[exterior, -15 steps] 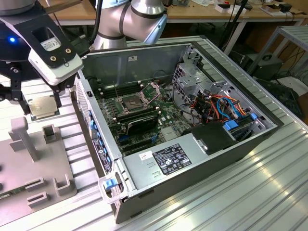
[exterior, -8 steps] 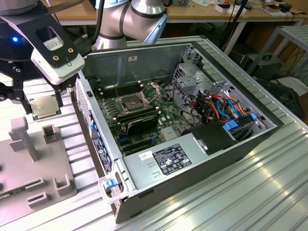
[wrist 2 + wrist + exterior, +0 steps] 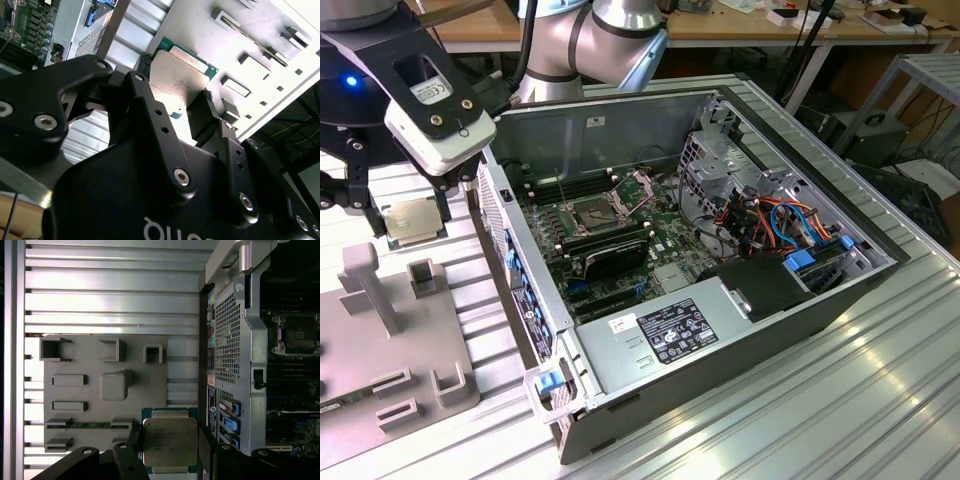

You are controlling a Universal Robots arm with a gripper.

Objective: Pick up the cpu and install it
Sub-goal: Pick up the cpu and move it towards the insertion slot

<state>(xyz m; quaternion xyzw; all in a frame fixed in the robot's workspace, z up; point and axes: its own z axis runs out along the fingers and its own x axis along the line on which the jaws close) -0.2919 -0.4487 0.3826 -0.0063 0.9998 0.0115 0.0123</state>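
Exterior view: clamping the small flat square silver-grey cpu (image 3: 415, 222) by two opposite edges in the black-fingered gripper (image 3: 410, 210), hovering over the ribbed aluminium table (image 3: 820, 400) between the grey slotted holder plate (image 3: 350, 350) and the open grey computer case (image 3: 620, 120). Judging the pick done, the seating not yet: finding the dark square motherboard socket (image 3: 590, 212) bare, hinged plate raised. Glimpsing wooden workbenches (image 3: 740, 30) and cables behind.

Second wrist view: pinching the cpu (image 3: 180, 75) squarely, gripper (image 3: 176, 80) closed to chip width.

First wrist view: holding the cpu (image 3: 169, 442) just beside the case wall (image 3: 227, 340), well apart from the socket (image 3: 295, 335).
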